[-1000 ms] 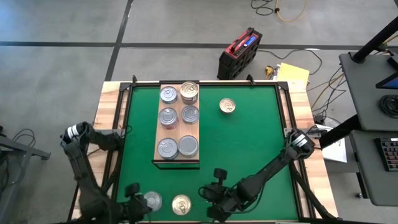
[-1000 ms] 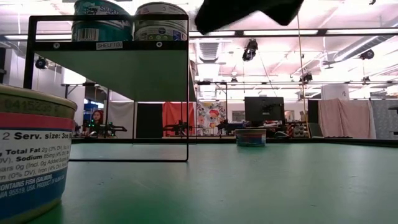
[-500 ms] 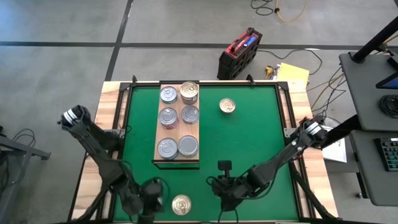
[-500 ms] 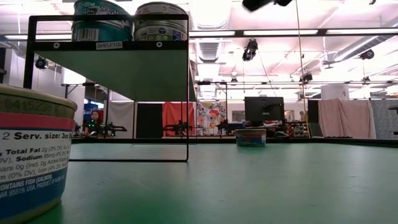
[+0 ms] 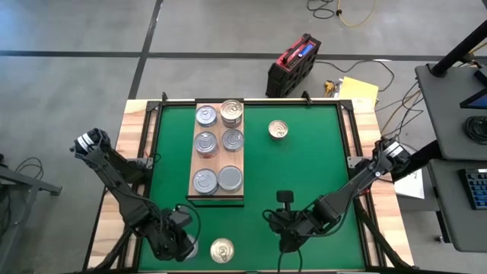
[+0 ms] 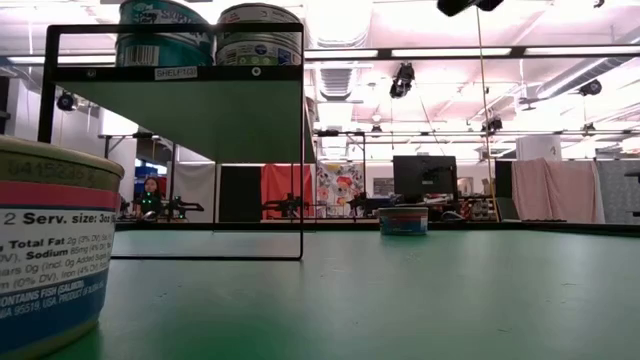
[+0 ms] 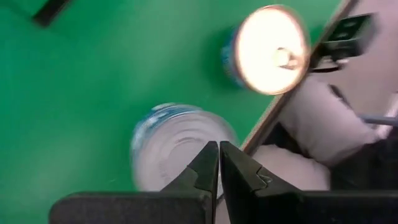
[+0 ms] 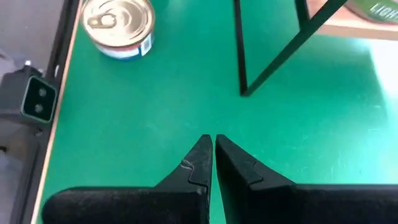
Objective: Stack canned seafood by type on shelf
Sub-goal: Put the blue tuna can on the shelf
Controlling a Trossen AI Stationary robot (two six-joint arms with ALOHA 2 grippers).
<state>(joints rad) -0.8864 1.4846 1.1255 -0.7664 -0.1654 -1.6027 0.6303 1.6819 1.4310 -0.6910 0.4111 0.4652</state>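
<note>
The shelf (image 5: 217, 156) is a wooden board on black legs (image 8: 270, 59) and carries several cans (image 5: 205, 141). One gold-lidded can (image 5: 278, 130) sits on the green mat to the shelf's right. Another gold-lidded can (image 5: 222, 250) stands at the near edge and looms large in the low view (image 6: 50, 250). Left of it stands a silver-lidded can (image 7: 177, 149). My left gripper (image 7: 218, 152) is shut right above that can and half hides it in the high view (image 5: 179, 243). My right gripper (image 8: 213, 144) is shut over bare mat, right of the near gold can (image 8: 118, 25). My left gripper's shut fingertips (image 7: 208, 155) point down over the silver can's lid (image 7: 168, 155), near its rim. I cannot tell whether they touch it. The can stands upright on the mat.
The low camera's dark box (image 8: 34, 99) sits at the mat's near edge beside the gold can. A dark frame (image 5: 346, 164) borders the mat. Open mat lies right of the shelf. A red case (image 5: 293, 65) lies on the floor beyond the table.
My left gripper has swung toward the table's far side, sunk and rolled, ending over the silver can, which showed whole before. My right gripper has risen and drawn back toward the right, still just showing at the top of the low view. Both stayed shut. No can has moved.
</note>
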